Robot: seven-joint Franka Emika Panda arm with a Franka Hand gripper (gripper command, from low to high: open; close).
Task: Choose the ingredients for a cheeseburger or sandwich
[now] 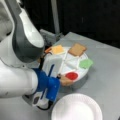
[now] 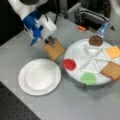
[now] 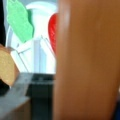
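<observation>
Toast squares (image 2: 54, 50) — two, one between gripper (image 2: 51, 41) fingers (image 2: 50, 40), aloft.

Both front views are soft and blurred under even overhead light, with dark backgrounds. The white plate (image 2: 39, 76) glares slightly, and the divided tray (image 2: 75, 71) casts a soft shadow on the grey bench (image 2: 75, 102). The wrist view is badly defocused, a toast square (image 3: 86, 60) smearing across it

A tan-brown toast square (image 2: 54, 49) hangs tilted at upper centre-left in a front view, off the bench. A second toast square (image 2: 111, 70) lies flat at right, the yellow cheese square (image 2: 113, 51) above it, and the dark brown round patty (image 2: 96, 40) at upper right.
</observation>
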